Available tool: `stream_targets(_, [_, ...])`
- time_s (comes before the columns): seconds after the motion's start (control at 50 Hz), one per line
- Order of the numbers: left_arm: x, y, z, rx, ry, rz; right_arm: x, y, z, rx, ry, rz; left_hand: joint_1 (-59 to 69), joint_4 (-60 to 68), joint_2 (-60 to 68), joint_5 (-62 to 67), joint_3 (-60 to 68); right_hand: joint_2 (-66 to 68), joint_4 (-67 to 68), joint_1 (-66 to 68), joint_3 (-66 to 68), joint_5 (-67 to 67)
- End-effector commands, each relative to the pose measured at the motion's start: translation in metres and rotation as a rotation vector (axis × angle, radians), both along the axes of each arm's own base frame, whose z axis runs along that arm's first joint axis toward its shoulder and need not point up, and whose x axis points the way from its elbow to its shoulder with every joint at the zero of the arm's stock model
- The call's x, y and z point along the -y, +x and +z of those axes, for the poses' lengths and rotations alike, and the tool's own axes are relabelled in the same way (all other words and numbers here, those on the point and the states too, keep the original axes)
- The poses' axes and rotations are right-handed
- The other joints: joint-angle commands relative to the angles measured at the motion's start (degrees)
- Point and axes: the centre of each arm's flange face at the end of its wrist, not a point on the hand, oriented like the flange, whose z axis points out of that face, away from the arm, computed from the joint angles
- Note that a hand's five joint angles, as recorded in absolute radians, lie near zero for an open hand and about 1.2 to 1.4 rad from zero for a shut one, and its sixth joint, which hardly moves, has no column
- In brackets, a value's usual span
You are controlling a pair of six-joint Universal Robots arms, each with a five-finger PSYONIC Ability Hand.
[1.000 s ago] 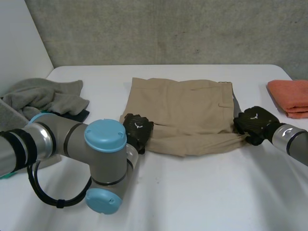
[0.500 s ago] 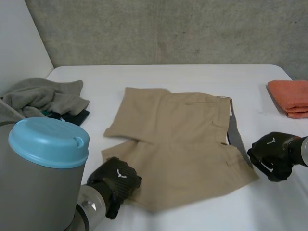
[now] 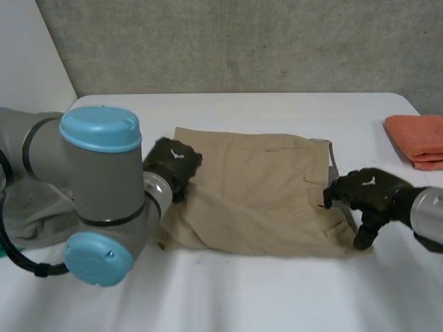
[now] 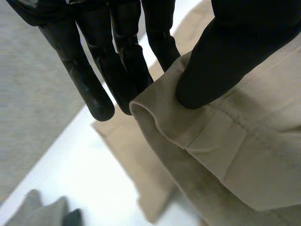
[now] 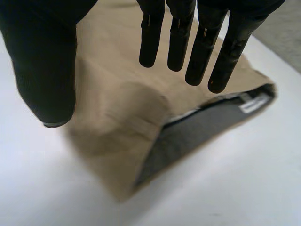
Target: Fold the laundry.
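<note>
Half a second earlier the khaki shorts (image 3: pixel 256 194) had spread toward the near edge of the desk (image 3: pixel 277 297). Now their near half was being folded back over the far half, so this fold was still under way. The right hand (image 3: pixel 363 194) hovered at the waistband, its fingers (image 5: pixel 207 52) straight, spread and empty in its wrist view. Farther off, the left hand (image 3: pixel 173 160) pinched a leg hem between thumb and fingers, a grip plain in its wrist view where the head view gave the hand's back. A folded orange towel (image 3: pixel 419 138) lay beyond.

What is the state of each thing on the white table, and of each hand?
Beige fabric shorts: mid-fold, partly lifted off the table.
Left hand: shut, pinching the shorts' hem.
Right hand: open, fingers straight above the waistband end.
Orange towel: folded.
Grey cloth: crumpled heap.
</note>
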Motion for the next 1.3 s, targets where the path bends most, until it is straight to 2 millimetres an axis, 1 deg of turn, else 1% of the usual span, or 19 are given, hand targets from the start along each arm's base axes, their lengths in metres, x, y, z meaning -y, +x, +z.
stream_targets(0.02, [0.013,0.001,0.003,-0.025,-0.059,0.044,-0.016,0.001,-0.017,0.009,0.069,0.029,14.69,11.33,11.42,12.46,11.66,-0.36,-0.06,2.87,-0.10,0.36])
stream_targets(0.14, [0.014,0.003,0.002,-0.022,-0.056,0.050,-0.010,0.003,-0.029,-0.002,0.010,0.032,14.69,11.33,11.42,12.46,11.66,2.65,2.96,5.88,2.92,3.37])
stream_targets(0.18, [0.013,0.003,0.001,-0.019,-0.050,0.050,-0.004,0.003,-0.038,-0.002,-0.018,0.032,14.69,11.33,11.42,12.46,11.66,12.37,12.68,15.60,12.64,13.09])
stream_targets(0.22, [0.011,0.004,-0.001,-0.014,-0.043,0.047,0.001,0.004,-0.044,-0.001,-0.033,0.030,14.69,11.33,11.42,12.46,11.66,29.31,29.62,32.54,29.58,30.03])
stream_targets(0.24, [0.009,0.003,-0.003,-0.012,-0.033,0.044,0.005,0.004,-0.048,-0.005,-0.046,0.024,14.69,11.33,11.42,12.46,11.66,51.33,51.64,54.56,51.60,52.05])
stream_targets(0.34, [-0.002,0.009,-0.008,0.012,-0.002,0.039,0.014,-0.001,-0.051,-0.053,-0.085,-0.028,14.69,11.33,11.42,12.46,11.66,51.55,51.86,54.79,51.82,52.27])
stream_targets(0.44, [-0.022,0.023,0.001,0.044,0.031,0.032,0.012,-0.007,-0.045,-0.081,-0.067,-0.064,14.69,11.33,11.42,12.46,11.66,51.55,51.86,54.79,51.82,52.27])
stream_targets(0.54, [-0.057,0.045,0.006,0.118,0.137,0.007,-0.023,-0.012,-0.017,-0.194,0.092,0.028,14.69,11.33,11.42,12.46,11.66,51.55,51.86,54.79,51.82,52.27])
stream_targets(0.58, [-0.067,0.050,0.006,0.137,0.171,-0.006,-0.029,-0.017,-0.009,-0.231,0.134,0.066,14.69,11.33,11.42,12.46,11.66,51.55,51.86,54.79,51.82,52.27])
stream_targets(0.62, [-0.078,0.052,0.007,0.145,0.201,-0.041,-0.022,-0.027,0.000,-0.235,0.129,0.063,14.69,11.33,11.42,12.46,11.66,51.55,51.86,54.79,51.82,52.27])
stream_targets(0.68, [-0.079,0.044,0.007,0.115,0.194,-0.090,-0.006,-0.032,0.001,-0.209,0.066,0.005,14.69,11.33,11.42,12.46,11.66,51.55,51.86,54.79,51.82,52.27])
stream_targets(0.72, [-0.071,0.038,0.006,0.094,0.168,-0.098,0.001,-0.024,0.001,-0.170,0.032,0.001,14.69,11.33,11.42,12.46,11.66,51.55,51.86,54.79,51.82,52.27])
stream_targets(0.8, [-0.043,0.020,-0.005,0.057,0.113,-0.080,0.018,-0.004,-0.018,-0.129,0.038,0.021,14.69,11.33,11.42,12.46,11.66,51.55,51.86,54.79,51.82,52.27])
stream_targets(0.86, [-0.022,0.008,-0.007,0.019,0.051,-0.064,0.027,0.015,-0.016,-0.114,-0.023,0.048,14.69,11.33,11.42,12.46,11.66,51.55,51.86,54.79,51.82,52.27])
stream_targets(0.94, [0.016,-0.007,-0.005,-0.057,-0.084,-0.015,0.052,0.034,-0.011,-0.079,-0.124,0.005,14.69,11.33,11.42,12.46,11.66,51.55,51.86,54.79,51.82,52.27])
stream_targets(1.04, [0.072,-0.022,-0.004,-0.096,-0.304,0.030,0.098,0.049,-0.006,-0.032,-0.312,-0.061,14.69,11.33,11.42,12.46,11.66,51.55,51.86,54.79,51.82,52.27])
stream_targets(1.14, [0.105,-0.041,-0.009,-0.093,-0.476,0.037,0.126,0.069,-0.012,-0.007,-0.505,-0.078,14.69,11.33,11.42,12.46,11.66,51.55,51.86,54.79,51.82,52.27])
stream_targets(1.24, [0.130,-0.056,-0.026,-0.122,-0.532,0.042,0.154,0.079,-0.035,-0.001,-0.632,-0.141,14.69,11.33,11.42,12.46,11.66,51.55,51.86,54.79,51.82,52.27])
stream_targets(1.3, [0.141,-0.063,-0.046,-0.121,-0.536,0.035,0.165,0.082,-0.052,-0.010,-0.639,-0.164,14.69,11.33,11.42,12.46,11.66,51.55,51.86,54.79,51.82,52.27])
